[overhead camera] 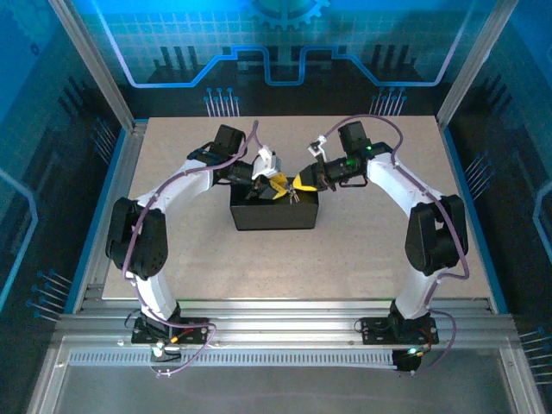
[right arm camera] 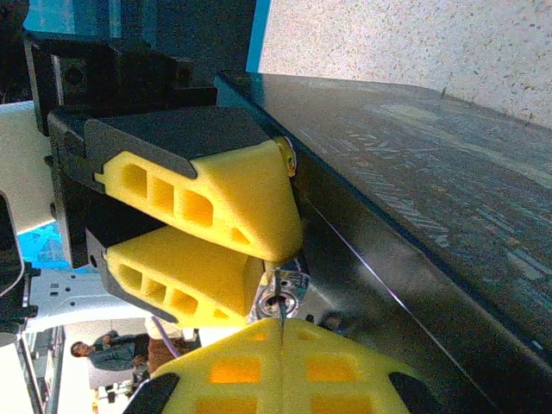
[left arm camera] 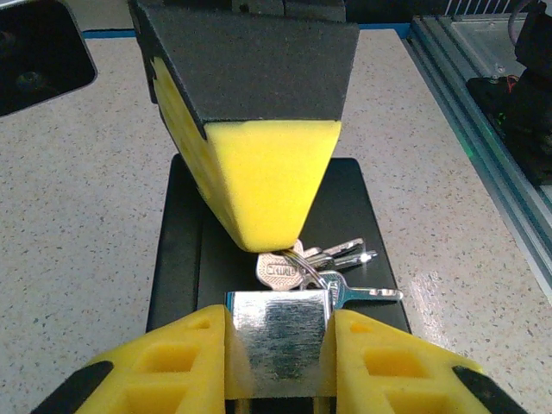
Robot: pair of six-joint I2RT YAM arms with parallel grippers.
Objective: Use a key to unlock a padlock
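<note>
The table (overhead camera: 172, 259) carries a black box (overhead camera: 274, 216), which stands at mid-surface, slightly nearer the far edge than the near edge. Both arms reach inward and meet above the middle of the box top.

The left gripper (overhead camera: 274, 185) is clamped on the padlock (left arm camera: 278, 341). Its yellow fingers (left arm camera: 172, 366) press on the two opposite sides of the metal body. The padlock is held clear of the box top, over the middle of the box from front to back and about midway along it.

The right gripper (right arm camera: 280, 366) faces the left gripper tip to tip. Its two pads are closed flat together with no gap between them. In the right wrist view a thin dark blade runs from the seam of the pads into the end face of the padlock. This appears to be the key (left arm camera: 278, 272), pinched by its head, although the head is mostly covered by the pad.

A thin wire ring (left arm camera: 312, 269) passes beside the key head. Spare keys (left arm camera: 349, 252) on this ring fan out toward the near side of the box top.
</note>
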